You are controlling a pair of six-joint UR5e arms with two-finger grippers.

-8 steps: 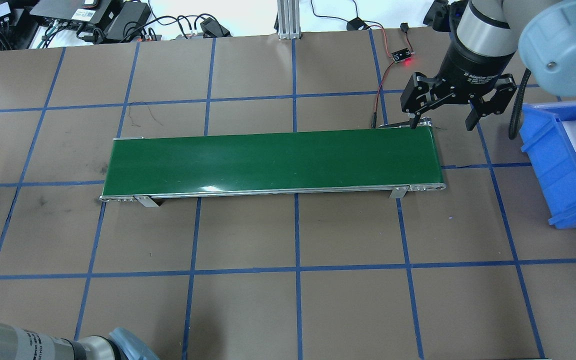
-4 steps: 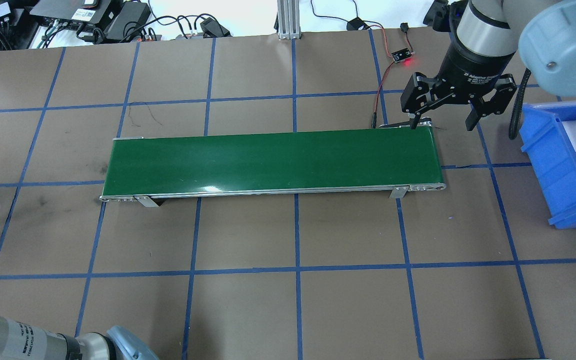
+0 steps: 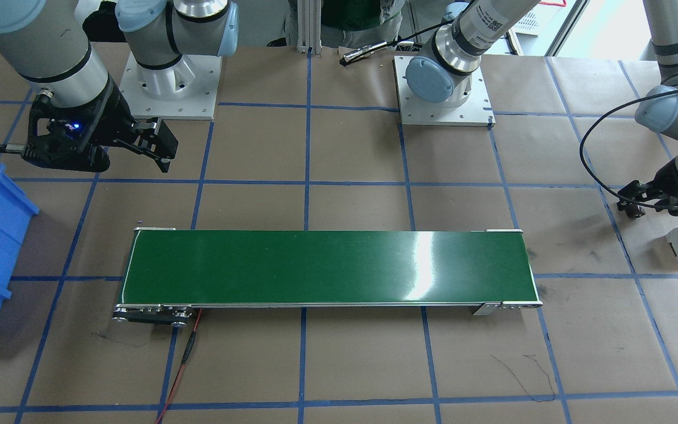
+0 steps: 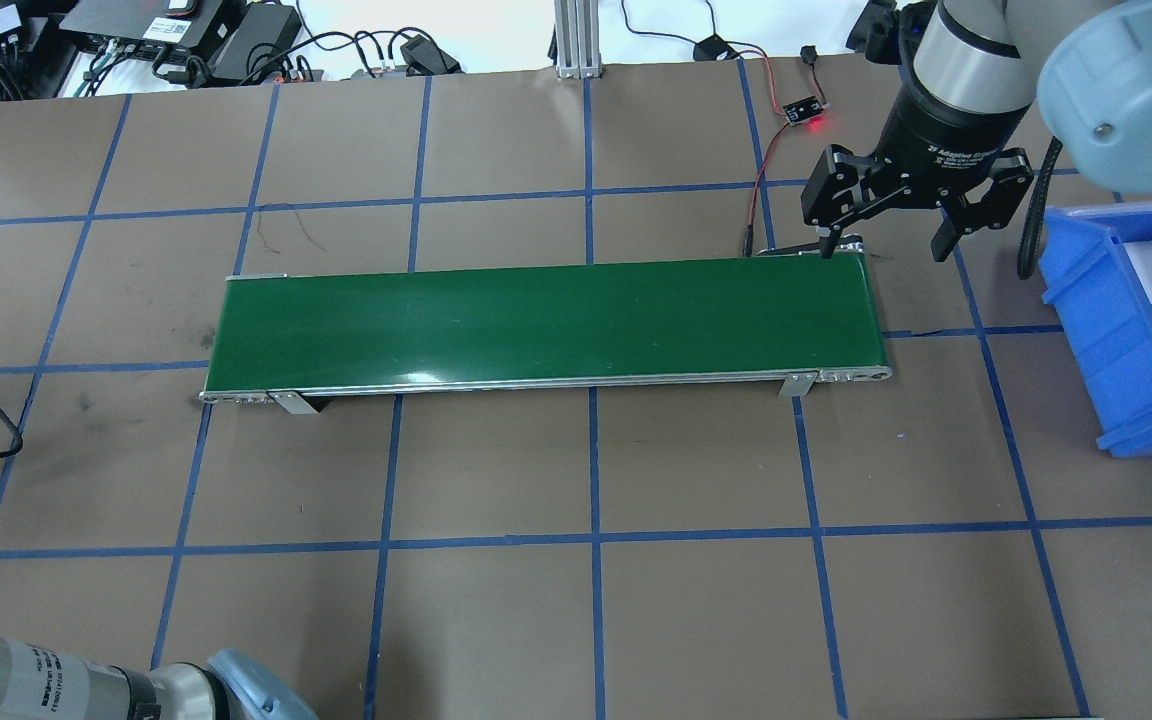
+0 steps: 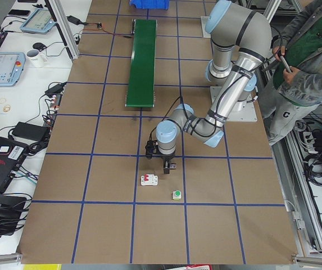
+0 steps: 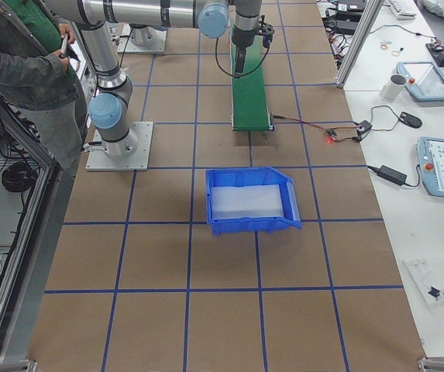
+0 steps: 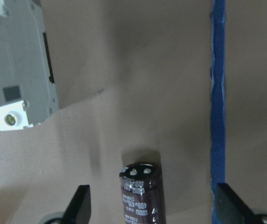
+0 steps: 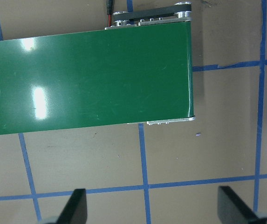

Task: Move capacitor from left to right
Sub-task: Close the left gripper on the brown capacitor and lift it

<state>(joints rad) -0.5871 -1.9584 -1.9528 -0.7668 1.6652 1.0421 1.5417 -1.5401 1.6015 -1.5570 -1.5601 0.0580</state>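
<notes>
**Taking Hold of a Small, Smooth Part**

A wide brown table (image 4: 696, 620) with blue tape lines is seen. A long green belt (image 4: 546, 322) is laid across its middle, and a blue bin (image 4: 1116, 350) is set at the robot's right end. The right gripper (image 4: 883, 240) is held by the right end of the belt. Its fingers are spread wide and nothing is held in them. The left gripper (image 7: 155, 207) is held low over the table at the robot's left end. It is spread wide too, and nothing is gripped by it yet. A white-grey circuit breaker (image 7: 19, 70) is seen close by, and a little green-topped button (image 5: 176, 194) is seen near that.

Smallest of all is the capacitor (image 7: 141, 191), a dark maroon tube with a greyish end. It is judged to be light and hard, so it should not be hurt by a gentle squeeze. Its skin looks smooth and round, so it could be rolled or pushed away by a poor grip. It is best taken across its round middle, away from the greyish end with the two tiny metal dots.

In the left wrist view, the capacitor seems to be laid on its side between the two fingers. It is touched by neither, and a gap is left on each side. It is placed a bit nearer the finger on that view's left. The breaker is kept apart from it.
</notes>
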